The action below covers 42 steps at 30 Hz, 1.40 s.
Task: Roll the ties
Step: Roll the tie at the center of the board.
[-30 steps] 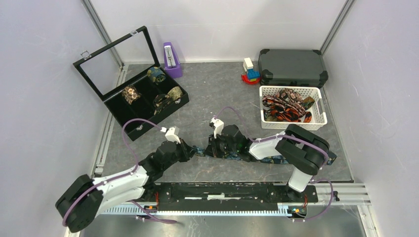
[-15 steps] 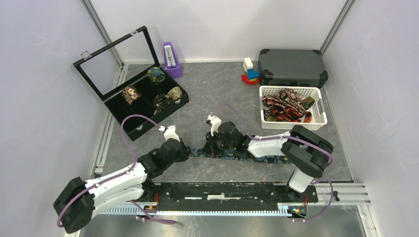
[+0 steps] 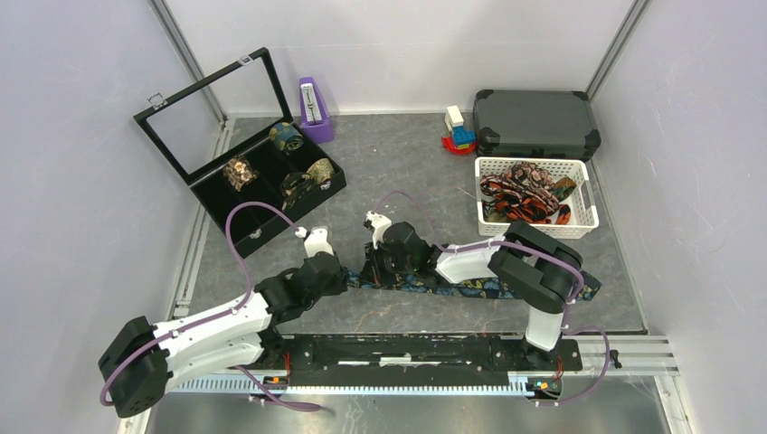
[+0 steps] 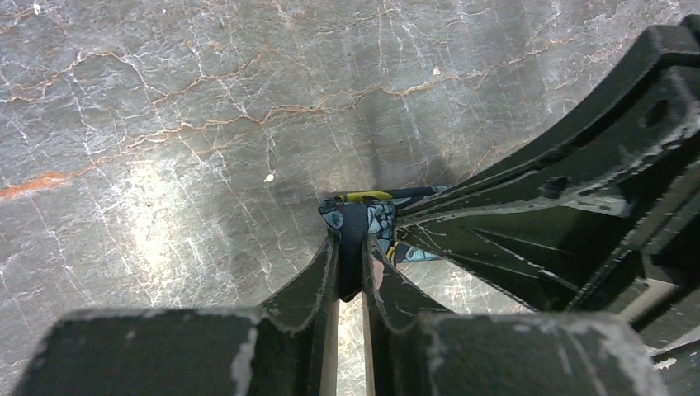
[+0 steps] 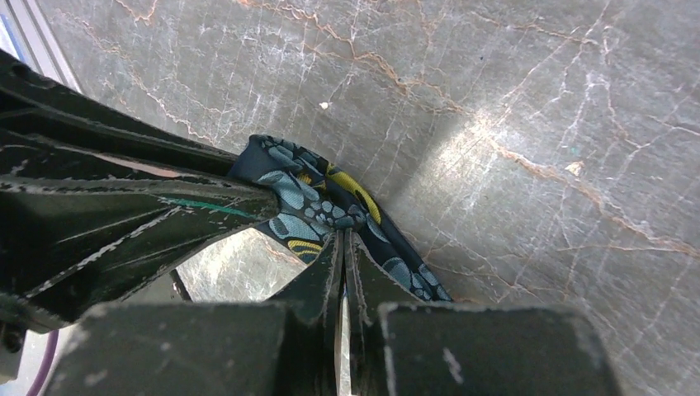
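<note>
A dark navy tie [image 3: 488, 288] with blue-gold paisley lies stretched along the table's near side. Its left end is pinched between both grippers. My left gripper [image 3: 341, 277] is shut on the folded end of the tie [image 4: 364, 219], with fabric showing between its fingertips [image 4: 332, 256]. My right gripper [image 3: 371, 271] stands right beside it, shut on the same bunched end [image 5: 318, 202]. In each wrist view the other gripper crowds the frame. More ties [image 3: 522, 197], red-orange and brown, lie loose in the white basket.
An open black display box [image 3: 237, 237] at the left holds several rolled ties [image 3: 240, 172]. The white basket [image 3: 583, 220] stands at the right, with a dark case [image 3: 535, 122] behind it. A purple metronome [image 3: 314, 108] and toy blocks [image 3: 459, 131] are at the back.
Both grippers have stayed roughly in place at the tie's end. The right jaws have closed tighter on the fabric.
</note>
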### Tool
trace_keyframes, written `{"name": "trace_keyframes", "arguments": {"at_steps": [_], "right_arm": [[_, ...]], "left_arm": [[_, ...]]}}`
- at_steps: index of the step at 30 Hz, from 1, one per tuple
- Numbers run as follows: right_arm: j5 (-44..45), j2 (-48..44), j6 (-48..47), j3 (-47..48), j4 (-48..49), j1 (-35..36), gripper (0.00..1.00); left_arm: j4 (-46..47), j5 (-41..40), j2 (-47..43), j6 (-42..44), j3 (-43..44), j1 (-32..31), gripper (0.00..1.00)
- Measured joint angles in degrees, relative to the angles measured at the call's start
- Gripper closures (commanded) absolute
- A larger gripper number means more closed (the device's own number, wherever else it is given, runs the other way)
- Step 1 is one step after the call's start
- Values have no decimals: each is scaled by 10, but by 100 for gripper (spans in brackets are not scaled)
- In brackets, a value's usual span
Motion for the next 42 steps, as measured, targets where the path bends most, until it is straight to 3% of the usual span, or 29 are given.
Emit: {"name": "trace_keyframes", "arguments": {"at_steps": [17, 28, 42], "right_arm": [[-8, 59, 17, 60, 3, 15, 96], [-20, 59, 14, 65, 8, 15, 96], [8, -129, -17, -92, -29, -45, 96]], "left_arm": [[-59, -43, -11, 0, 24, -10, 98], [-123, -122, 58, 0, 71, -53, 98], [-221, -230, 189, -23, 163, -123, 98]]}}
